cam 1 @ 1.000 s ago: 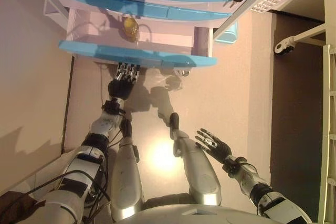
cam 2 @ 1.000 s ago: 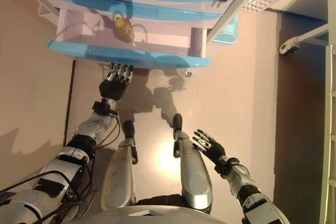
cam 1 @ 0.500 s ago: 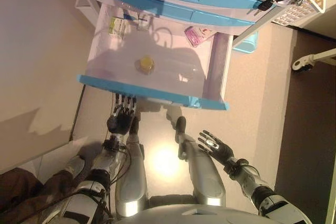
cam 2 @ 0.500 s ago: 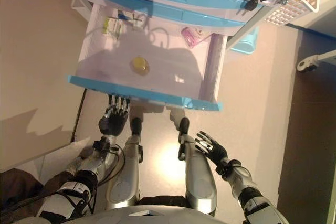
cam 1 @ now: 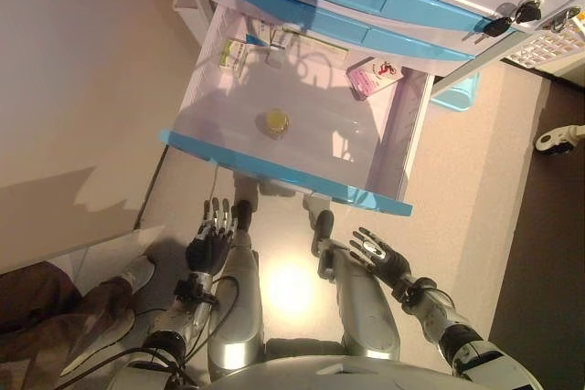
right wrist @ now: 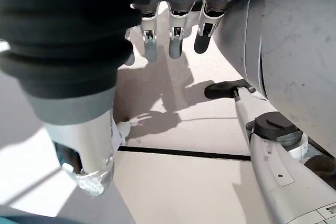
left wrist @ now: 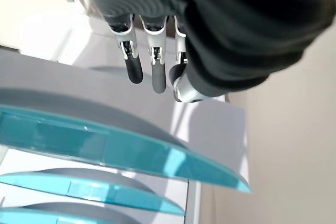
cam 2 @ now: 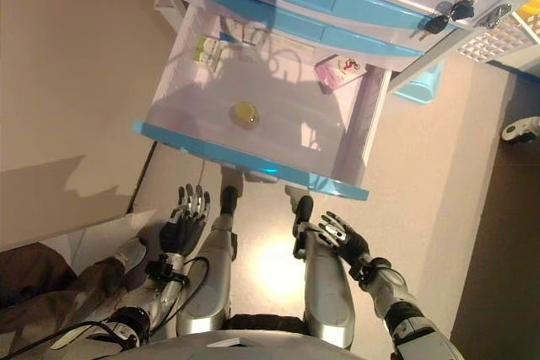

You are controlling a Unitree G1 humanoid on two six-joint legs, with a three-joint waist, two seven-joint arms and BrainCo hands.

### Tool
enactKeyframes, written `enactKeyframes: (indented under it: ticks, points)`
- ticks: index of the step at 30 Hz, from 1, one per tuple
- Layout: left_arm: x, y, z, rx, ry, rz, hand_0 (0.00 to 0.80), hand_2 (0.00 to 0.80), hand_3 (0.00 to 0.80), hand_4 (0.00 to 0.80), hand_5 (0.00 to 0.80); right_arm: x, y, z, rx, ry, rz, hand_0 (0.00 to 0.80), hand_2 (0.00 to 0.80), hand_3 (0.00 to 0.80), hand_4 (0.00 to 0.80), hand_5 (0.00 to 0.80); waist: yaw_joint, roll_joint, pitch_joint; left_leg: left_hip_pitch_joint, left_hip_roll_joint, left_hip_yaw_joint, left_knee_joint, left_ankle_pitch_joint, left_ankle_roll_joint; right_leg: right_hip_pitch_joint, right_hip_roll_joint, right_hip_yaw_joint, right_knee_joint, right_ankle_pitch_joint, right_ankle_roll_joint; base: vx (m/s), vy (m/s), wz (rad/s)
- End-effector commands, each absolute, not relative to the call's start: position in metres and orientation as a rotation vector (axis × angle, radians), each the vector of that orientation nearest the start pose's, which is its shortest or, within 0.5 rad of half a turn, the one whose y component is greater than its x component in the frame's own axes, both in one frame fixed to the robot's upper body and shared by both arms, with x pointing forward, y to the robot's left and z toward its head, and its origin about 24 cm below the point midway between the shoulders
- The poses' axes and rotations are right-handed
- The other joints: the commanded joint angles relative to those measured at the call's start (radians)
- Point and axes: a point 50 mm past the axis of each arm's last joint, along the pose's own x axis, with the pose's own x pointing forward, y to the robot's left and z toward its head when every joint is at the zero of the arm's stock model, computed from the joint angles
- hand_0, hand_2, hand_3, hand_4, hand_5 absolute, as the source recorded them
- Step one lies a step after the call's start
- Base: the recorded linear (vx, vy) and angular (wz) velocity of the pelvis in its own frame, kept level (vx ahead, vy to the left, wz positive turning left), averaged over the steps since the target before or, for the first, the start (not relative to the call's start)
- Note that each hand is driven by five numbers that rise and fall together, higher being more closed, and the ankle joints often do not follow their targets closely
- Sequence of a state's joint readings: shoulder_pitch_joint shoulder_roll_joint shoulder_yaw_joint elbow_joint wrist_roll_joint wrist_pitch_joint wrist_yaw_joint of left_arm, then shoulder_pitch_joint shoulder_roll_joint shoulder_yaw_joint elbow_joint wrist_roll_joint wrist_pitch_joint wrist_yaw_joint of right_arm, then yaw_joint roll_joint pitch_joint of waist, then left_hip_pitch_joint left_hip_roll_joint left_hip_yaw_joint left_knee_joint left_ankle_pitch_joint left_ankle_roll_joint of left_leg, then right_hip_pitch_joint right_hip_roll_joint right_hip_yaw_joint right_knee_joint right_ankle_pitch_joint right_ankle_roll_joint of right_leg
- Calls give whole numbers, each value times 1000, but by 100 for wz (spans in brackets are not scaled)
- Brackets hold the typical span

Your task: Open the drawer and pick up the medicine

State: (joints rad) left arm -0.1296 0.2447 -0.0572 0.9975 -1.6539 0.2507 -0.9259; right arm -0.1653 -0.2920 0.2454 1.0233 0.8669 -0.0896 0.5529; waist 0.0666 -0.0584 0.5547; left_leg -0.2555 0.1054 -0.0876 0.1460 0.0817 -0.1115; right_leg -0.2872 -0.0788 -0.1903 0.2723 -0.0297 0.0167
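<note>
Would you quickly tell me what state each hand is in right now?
Left hand: open, holding nothing, below the drawer.
Right hand: open, holding nothing.

Bottle (cam 1: pixel 276 121) and boxes in drawer (cam 1: pixel 283 173)

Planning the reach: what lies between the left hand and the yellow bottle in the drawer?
In the left eye view, only the drawer's blue front separates left hand from yellow bottle.
</note>
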Motion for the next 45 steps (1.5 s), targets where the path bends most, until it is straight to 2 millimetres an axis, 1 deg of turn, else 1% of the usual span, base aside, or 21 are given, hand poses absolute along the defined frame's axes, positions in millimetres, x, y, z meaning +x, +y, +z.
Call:
enactKeyframes:
  ticks: [1, 5, 7, 9, 12, 14, 16, 18, 19, 21, 24, 26, 27, 30, 32, 35, 38, 39, 40, 43, 45]
  points:
    - [191, 193, -96, -1598, 264, -79, 0, 0, 0, 0, 0, 176, -204, -119, 614, 701, 134, 0, 0, 0, 0, 0, 9, -34, -35, -27, -74, 16, 104, -102, 52, 78, 33, -33, -100, 35, 49, 35, 20, 1]
    - [179, 202, -111, -1572, 374, 83, 0, 0, 0, 0, 0, 157, -219, -134, 623, 842, -33, 0, 0, 0, 0, 0, 2, -21, -42, 4, -79, 23, 79, -97, 55, 98, 24, -27, -107, 31, 52, 28, 49, 0]
    - [173, 205, -116, -1554, 403, 134, 0, 0, 0, 0, 0, 148, -225, -139, 654, 903, -124, 0, 0, 0, 0, 0, 0, -14, -51, 19, -80, 29, 67, -97, 55, 108, 21, -21, -111, 29, 53, 53, 61, -4]
    - [165, 211, -121, -1526, 436, 198, 0, 0, 0, 0, 0, 137, -236, -143, 712, 950, -252, 0, 0, 0, 0, 0, -3, -2, -69, 41, -82, 34, 51, -96, 55, 124, 15, -14, -118, 26, 58, 84, 62, -7]
    - [154, 220, -126, -1487, 463, 268, 0, 0, 0, 0, 0, 130, -253, -142, 779, 913, -411, 0, 0, 0, 0, 0, -4, 5, -94, 72, -81, 43, 34, -97, 53, 152, 8, -6, -129, 27, 66, 104, 31, -2]
    - [146, 228, -128, -1439, 479, 305, 0, 0, 0, 0, 0, 127, -268, -139, 760, 849, -509, 0, 0, 0, 0, 0, -4, 1, -113, 97, -78, 49, 19, -99, 52, 177, 5, 1, -142, 28, 73, 124, -3, -4]
    - [139, 235, -129, -1404, 484, 341, 0, 0, 0, 0, 0, 130, -281, -132, 724, 765, -569, 0, 0, 0, 0, 0, -6, -6, -128, 116, -76, 54, 9, -103, 52, 197, 5, 10, -154, 32, 79, 108, -30, -6]
    - [131, 246, -128, -1326, 491, 375, 0, 0, 0, 0, 0, 144, -299, -112, 604, 608, -626, 0, 0, 0, 0, 0, -9, -14, -143, 142, -74, 61, -1, -113, 54, 223, 6, 22, -169, 33, 84, 102, -20, -5]
    - [128, 247, -128, -1309, 495, 387, 0, 0, 0, 0, 0, 151, -302, -105, 583, 572, -633, 0, 0, 0, 0, 0, -13, -18, -152, 144, -76, 63, -8, -108, 56, 225, 5, 25, -177, 38, 86, 89, 7, -4]
    - [116, 255, -129, -1252, 508, 423, 0, 0, 0, 0, 0, 167, -314, -73, 464, 410, -656, 0, 0, 0, 0, 0, -23, -24, -171, 156, -77, 68, -15, -112, 61, 236, 2, 34, -187, 42, 90, 82, 29, -7]
    - [97, 259, -132, -1182, 543, 452, 0, 0, 0, 0, 0, 174, -330, -35, 305, 236, -684, 0, 0, 0, 0, 0, -31, -26, -201, 173, -81, 73, -25, -120, 69, 251, -3, 45, -201, 43, 95, 85, 52, -9]
    - [89, 259, -134, -1150, 570, 464, 0, 0, 0, 0, 0, 178, -337, -17, 245, 168, -699, 0, 0, 0, 0, 0, -33, -24, -215, 183, -82, 77, -31, -124, 72, 258, -6, 47, -207, 42, 97, 74, 58, 0]
    - [85, 259, -136, -1135, 583, 471, 0, 0, 0, 0, 0, 180, -340, -4, 205, 109, -700, 0, 0, 0, 0, 0, -34, -23, -223, 189, -83, 79, -33, -126, 73, 263, -8, 49, -210, 41, 99, 88, 74, 7]
    - [71, 255, -140, -1116, 616, 493, 0, 0, 0, 0, 0, 191, -345, 39, 63, -55, -677, 0, 0, 0, 0, 0, -33, -17, -246, 205, -84, 84, -37, -136, 75, 279, -17, 50, -217, 36, 103, 88, 89, 1]
    - [65, 252, -142, -1074, 635, 495, 0, 0, 0, 0, 0, 198, -338, 70, -54, -180, -627, 0, 0, 0, 0, 0, -32, -11, -259, 212, -83, 87, -40, -141, 76, 284, -23, 50, -220, 33, 106, 58, 90, -2]
    - [61, 248, -144, -1078, 645, 498, 0, 0, 0, 0, 0, 203, -324, 107, -232, -327, -506, 0, 0, 0, 0, 0, -32, -6, -274, 213, -82, 91, -40, -144, 76, 283, -31, 52, -219, 29, 110, 23, 78, -1]
    - [57, 246, -144, -1064, 653, 498, 0, 0, 0, 0, 0, 208, -311, 141, -392, -432, -367, 0, 0, 0, 0, 0, -24, -5, -282, 210, -80, 92, -39, -147, 74, 281, -38, 49, -220, 27, 114, 0, 48, 2]
    - [57, 246, -144, -1057, 655, 495, 0, 0, 0, 0, 0, 209, -306, 150, -440, -461, -325, 0, 0, 0, 0, 0, -21, -5, -283, 208, -79, 92, -38, -148, 73, 280, -39, 47, -220, 26, 114, 0, 0, 0]
    - [56, 248, -144, -1041, 659, 492, 0, 0, 0, 0, 0, 212, -298, 162, -513, -499, -263, 0, 0, 0, 0, 0, -16, -7, -283, 206, -78, 90, -38, -149, 72, 280, -40, 45, -220, 25, 115, 0, 0, 0]
    - [61, 250, -143, -997, 661, 474, 0, 0, 0, 0, 0, 218, -273, 185, -648, -575, -101, 0, 0, 0, 0, 0, -3, -8, -283, 201, -75, 85, -41, -145, 69, 278, -42, 38, -219, 23, 116, -28, 9, 8]
    - [63, 251, -142, -984, 657, 468, 0, 0, 0, 0, 0, 221, -263, 192, -693, -592, -15, 0, 0, 0, 0, 0, 5, -8, -280, 196, -75, 81, -40, -144, 68, 276, -45, 33, -217, 23, 115, -34, 16, 7]
